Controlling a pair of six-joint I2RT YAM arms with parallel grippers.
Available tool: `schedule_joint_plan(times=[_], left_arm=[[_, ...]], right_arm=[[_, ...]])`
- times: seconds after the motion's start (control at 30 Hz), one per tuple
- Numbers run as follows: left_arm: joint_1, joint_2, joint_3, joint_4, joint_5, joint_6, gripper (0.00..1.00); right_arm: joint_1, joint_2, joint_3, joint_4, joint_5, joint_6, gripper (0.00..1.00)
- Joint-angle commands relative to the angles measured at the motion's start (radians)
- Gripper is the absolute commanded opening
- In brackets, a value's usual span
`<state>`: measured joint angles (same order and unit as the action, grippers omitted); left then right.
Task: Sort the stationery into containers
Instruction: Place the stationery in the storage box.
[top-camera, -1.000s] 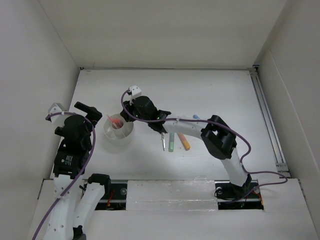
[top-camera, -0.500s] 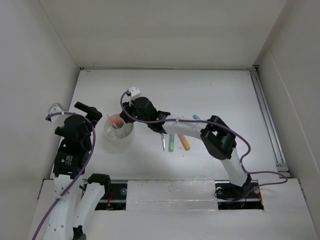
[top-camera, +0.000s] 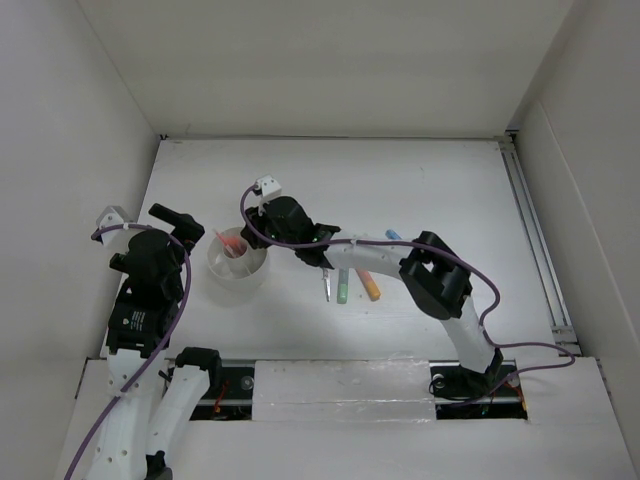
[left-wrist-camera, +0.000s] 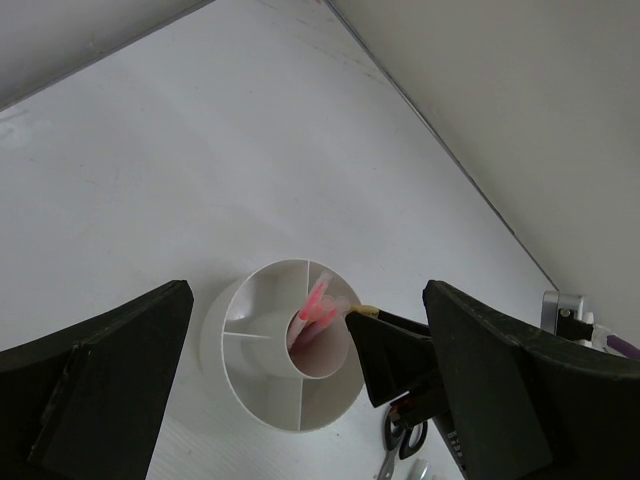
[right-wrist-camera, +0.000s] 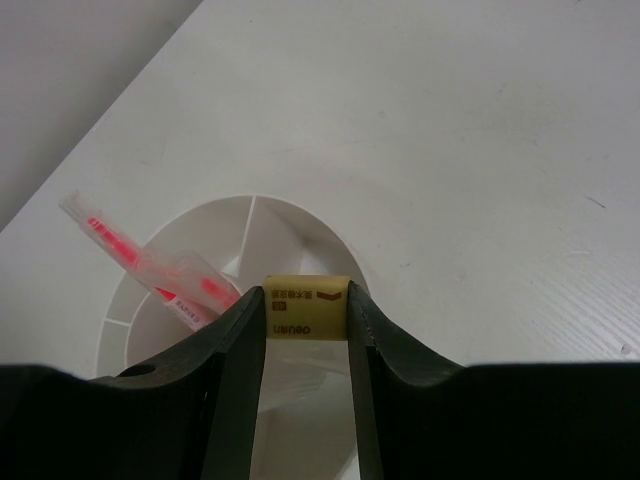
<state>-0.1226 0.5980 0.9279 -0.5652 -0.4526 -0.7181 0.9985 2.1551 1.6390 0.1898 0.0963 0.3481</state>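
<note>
The round white tub (top-camera: 237, 268) with wedge compartments stands left of centre, with pink pens (top-camera: 231, 244) leaning in its middle well. My right gripper (top-camera: 266, 233) is shut on the tan eraser (right-wrist-camera: 306, 308) and holds it over the tub's right rim (right-wrist-camera: 330, 235). The eraser also shows in the left wrist view (left-wrist-camera: 362, 311). Black-handled scissors (top-camera: 326, 281), a green marker (top-camera: 342, 286), an orange marker (top-camera: 368, 285) and a blue marker (top-camera: 392, 235) lie on the table right of the tub. My left gripper (left-wrist-camera: 308, 292) is open and empty, above and left of the tub (left-wrist-camera: 250, 385).
White walls enclose the table on the left, back and right. A metal rail (top-camera: 535, 240) runs along the right edge. My right arm (top-camera: 380, 258) stretches over the markers and partly hides them.
My right gripper has crept slightly left towards the tub with the eraser. The left arm has not moved.
</note>
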Motion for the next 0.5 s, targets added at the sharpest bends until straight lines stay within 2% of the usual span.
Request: schedule_joint_plan(times=[0.0,0.23,0.47], left_arm=[[0.003,-0.006,0.003,0.039,-0.001,0.012,1.0],[0.003,-0.006,0.003,0.039,-0.001,0.012,1.0],[0.003,-0.006,0.003,0.039,-0.001,0.012,1.0]], right_arm=[[0.023,0.006,0.004,0.039,-0.009,0.005,0.0],[0.023,0.006,0.004,0.039,-0.009,0.005,0.0],[0.023,0.006,0.004,0.03,-0.009,0.005,0.06]])
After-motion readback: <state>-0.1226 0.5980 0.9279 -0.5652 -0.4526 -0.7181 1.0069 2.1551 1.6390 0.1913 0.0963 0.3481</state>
